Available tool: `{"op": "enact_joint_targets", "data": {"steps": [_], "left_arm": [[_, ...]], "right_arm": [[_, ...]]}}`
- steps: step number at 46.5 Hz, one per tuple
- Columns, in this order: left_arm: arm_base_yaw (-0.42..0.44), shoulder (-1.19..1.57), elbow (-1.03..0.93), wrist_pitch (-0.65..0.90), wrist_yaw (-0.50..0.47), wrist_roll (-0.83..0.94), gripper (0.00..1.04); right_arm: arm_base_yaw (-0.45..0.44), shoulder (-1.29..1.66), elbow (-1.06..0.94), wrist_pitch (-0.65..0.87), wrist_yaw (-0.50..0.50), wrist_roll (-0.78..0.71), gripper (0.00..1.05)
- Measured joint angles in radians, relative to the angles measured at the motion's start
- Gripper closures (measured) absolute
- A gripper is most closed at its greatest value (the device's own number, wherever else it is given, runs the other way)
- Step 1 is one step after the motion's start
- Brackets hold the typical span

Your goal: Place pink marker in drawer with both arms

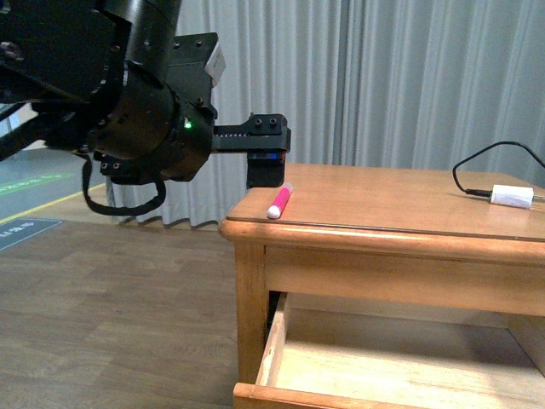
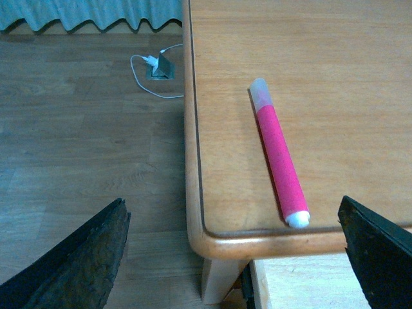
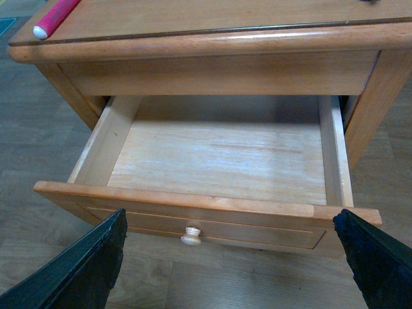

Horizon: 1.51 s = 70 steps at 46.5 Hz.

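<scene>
The pink marker (image 1: pixel 279 201) lies on the wooden table's top near its left front corner; it also shows in the left wrist view (image 2: pixel 278 153) and the right wrist view (image 3: pixel 55 18). My left gripper (image 1: pixel 266 167) hovers open just above and in front of the marker, with its fingers (image 2: pixel 77 267) spread wide on either side of the table corner. The drawer (image 3: pixel 219 158) is pulled open below the tabletop and its pale inside is empty. My right gripper (image 3: pixel 235 267) is open, in front of the drawer's front panel and its knob (image 3: pixel 190 236). The right arm is out of the front view.
A white plug block (image 1: pixel 511 196) with a black cable lies on the table's right side. The tabletop's edge (image 1: pixel 341 232) overhangs the open drawer (image 1: pixel 383 366). A white charger and cable (image 2: pixel 154 67) lie on the wooden floor by the curtains.
</scene>
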Motion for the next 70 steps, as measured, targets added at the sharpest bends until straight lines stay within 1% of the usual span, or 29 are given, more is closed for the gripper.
{"op": "enact_joint_targets", "data": {"steps": [12, 23, 57, 58, 61, 62, 64, 66, 70], "left_arm": [[-0.019, 0.175, 0.214, -0.119, 0.015, -0.026, 0.06], [-0.032, 0.263, 0.306, -0.159, 0.016, -0.007, 0.06], [-0.055, 0.309, 0.352, -0.185, 0.005, 0.060, 0.06], [-0.056, 0.309, 0.352, -0.185, 0.005, 0.062, 0.07], [-0.056, 0.310, 0.352, -0.185, 0.006, 0.068, 0.18], [-0.056, 0.310, 0.352, -0.187, 0.006, 0.071, 0.23], [-0.056, 0.311, 0.354, -0.190, 0.005, 0.073, 0.30], [-0.058, 0.311, 0.354, -0.191, 0.004, 0.074, 0.41], [-0.061, 0.312, 0.354, -0.192, 0.000, 0.080, 0.57]], "right_arm": [[0.000, 0.000, 0.000, 0.000, 0.000, 0.000, 0.08], [0.000, 0.000, 0.000, 0.000, 0.000, 0.000, 0.08], [0.000, 0.000, 0.000, 0.000, 0.000, 0.000, 0.08], [0.000, 0.000, 0.000, 0.000, 0.000, 0.000, 0.08], [0.000, 0.000, 0.000, 0.000, 0.000, 0.000, 0.08], [0.000, 0.000, 0.000, 0.000, 0.000, 0.000, 0.08], [0.000, 0.000, 0.000, 0.000, 0.000, 0.000, 0.08], [0.000, 0.000, 0.000, 0.000, 0.000, 0.000, 0.08], [0.000, 0.000, 0.000, 0.000, 0.000, 0.000, 0.08]]}}
